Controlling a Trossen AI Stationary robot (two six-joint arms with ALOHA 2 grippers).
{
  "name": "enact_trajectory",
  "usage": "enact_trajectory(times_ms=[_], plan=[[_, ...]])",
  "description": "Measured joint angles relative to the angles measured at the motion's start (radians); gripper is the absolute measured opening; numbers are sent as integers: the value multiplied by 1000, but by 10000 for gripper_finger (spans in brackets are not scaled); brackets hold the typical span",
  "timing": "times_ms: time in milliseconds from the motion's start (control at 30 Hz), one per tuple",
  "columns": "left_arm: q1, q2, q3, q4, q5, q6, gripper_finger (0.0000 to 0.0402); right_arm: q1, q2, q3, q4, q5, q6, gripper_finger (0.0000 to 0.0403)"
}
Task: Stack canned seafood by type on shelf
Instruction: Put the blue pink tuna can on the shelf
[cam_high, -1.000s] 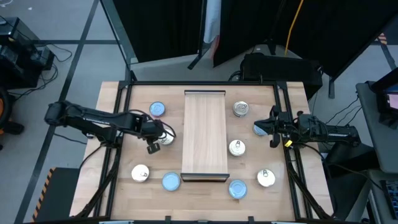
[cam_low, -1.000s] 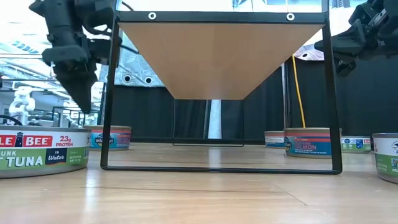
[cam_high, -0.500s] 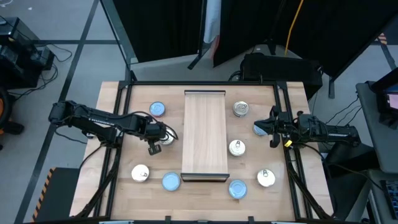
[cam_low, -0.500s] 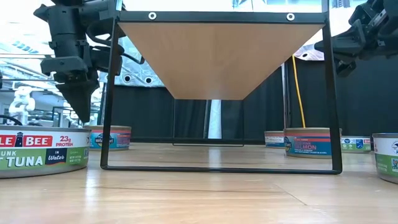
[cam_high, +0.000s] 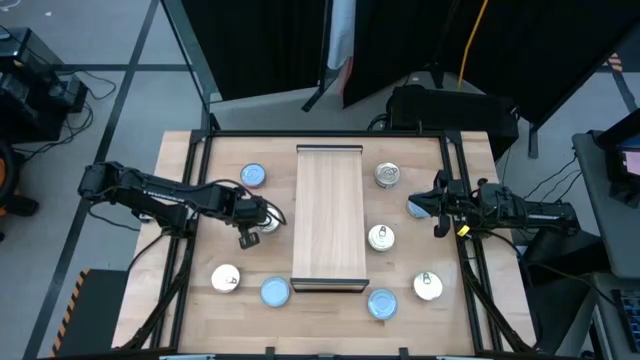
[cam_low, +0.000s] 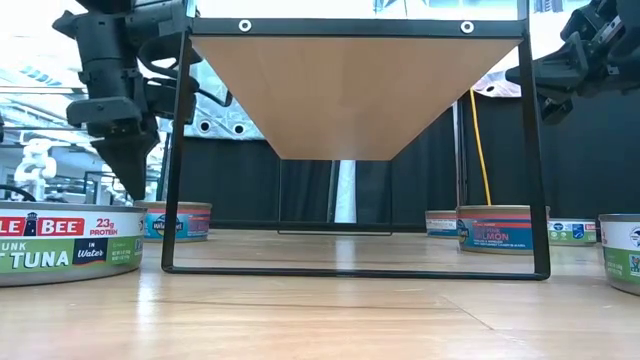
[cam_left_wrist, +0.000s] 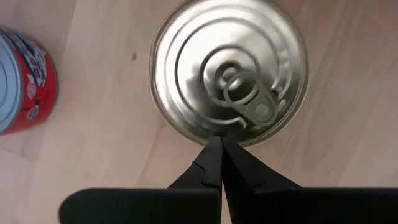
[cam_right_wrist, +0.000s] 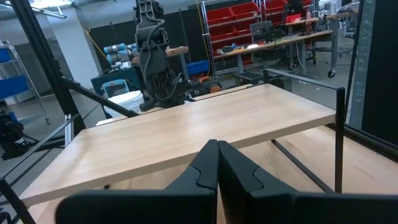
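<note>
Silver pull-tab tin (cam_left_wrist: 229, 73) directly beneath the left gripper (cam_left_wrist: 218, 142), on the tabletop (cam_high: 400, 150) just beside the shelf (cam_high: 328, 215) on its left-arm side. Fingertips pressed together to a single point above the tin's rim nearest the wrist, not around it; jaws to be spread before any grasp, by judgement. Tin round, hence no long axis; pull tab angled toward the fingertips. Left arm clearly the nearer to this tin; same tin partly hidden under the gripper (cam_high: 250, 228) from above.

Right gripper (cam_right_wrist: 216, 151) waiting on the opposite side of the shelf, raised above shelf-top level, fingertips likewise closed together, a blue-topped tin (cam_high: 417, 207) just beside it.

Shelf top bare of tins. Remaining tins scattered on the tabletop on both sides of the shelf and off its dark front edge: blue tops (cam_high: 253, 176), white or cream tops (cam_high: 226, 278), pull-tab tops (cam_high: 387, 175).

Legible writing, low view: green-labelled tin (cam_low: 65, 243) marked "BEE", "23g PROTEIN", "TUNA", "in Water"; blue-and-orange tin (cam_low: 498, 228) with lettering ending "MON", probably salmon. Red-labelled tin (cam_left_wrist: 26, 79) beside the pull-tab tin, print unreadable.
</note>
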Motion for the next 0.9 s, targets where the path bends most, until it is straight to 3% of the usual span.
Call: enact_trajectory(times_ms=[900], plan=[[-19,0,-9,-46,38,-34,4,0,0,0,-4,-2,0,0]])
